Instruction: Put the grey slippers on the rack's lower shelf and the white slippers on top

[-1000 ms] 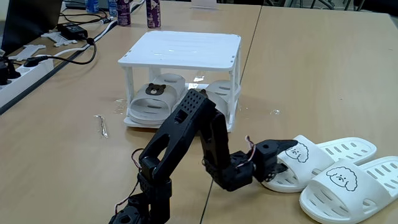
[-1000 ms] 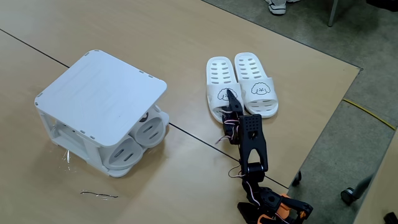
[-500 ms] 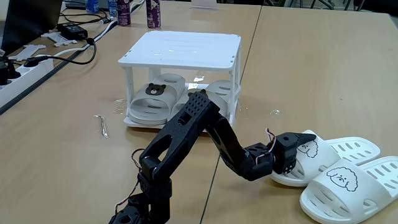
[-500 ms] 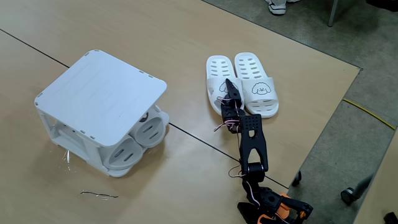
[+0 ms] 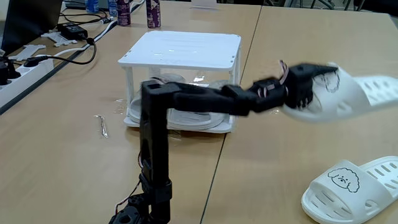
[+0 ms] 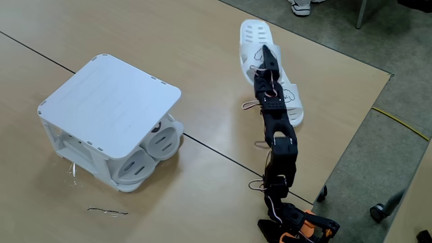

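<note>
High above the table, the gripper [image 5: 311, 84] pinches one white slipper [image 5: 354, 93] by its strap, its long side pointing away from the arm. The rack [image 6: 108, 101] sits at about nine o'clock from it in a fixed view, its slatted top bare. The other white slipper [image 5: 354, 186] lies on the table.

Wooden table [image 5: 298, 50] with white rack [image 5: 181, 50], 1 white slipper [image 5: 351, 188], power strip [image 5: 22, 73]

Two white slippers [image 5: 348, 96] [image 5: 351, 186] (one rack [image 5: 183, 53])
</note>
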You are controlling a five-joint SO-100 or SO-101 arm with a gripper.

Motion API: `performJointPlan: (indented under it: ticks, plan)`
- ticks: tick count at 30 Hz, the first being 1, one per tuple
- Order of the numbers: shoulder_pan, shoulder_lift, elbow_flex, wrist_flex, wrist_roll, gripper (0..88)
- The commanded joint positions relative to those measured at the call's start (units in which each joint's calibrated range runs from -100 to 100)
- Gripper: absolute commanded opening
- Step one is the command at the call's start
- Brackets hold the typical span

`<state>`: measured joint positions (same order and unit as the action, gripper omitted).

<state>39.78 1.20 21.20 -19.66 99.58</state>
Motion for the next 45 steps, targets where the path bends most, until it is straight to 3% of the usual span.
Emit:
performJointPlan:
  ticks: [1,6,9,17,23,32,38,45]
  plan:
    - [-0.30,-20.67,-8.26,15.00,0.42,0.7]
    - [-5.07,-31.28,-20.89,35.62,0.42,0.7]
    - [-15.27,-37.17,-24.59,40.36,0.42,0.7]
    - [-51.95,-43.14,-23.23,41.31,0.42,0.7]
    - [-65.52,-35.15,-22.60,40.88,0.42,0.7]
    - [-66.58,-3.00,-54.27,40.54,0.42,0.7]
    - [-61.65,20.05,-80.25,40.54,0.42,0.7]
    - [-56.80,39.06,-98.83,40.45,0.42,0.7]
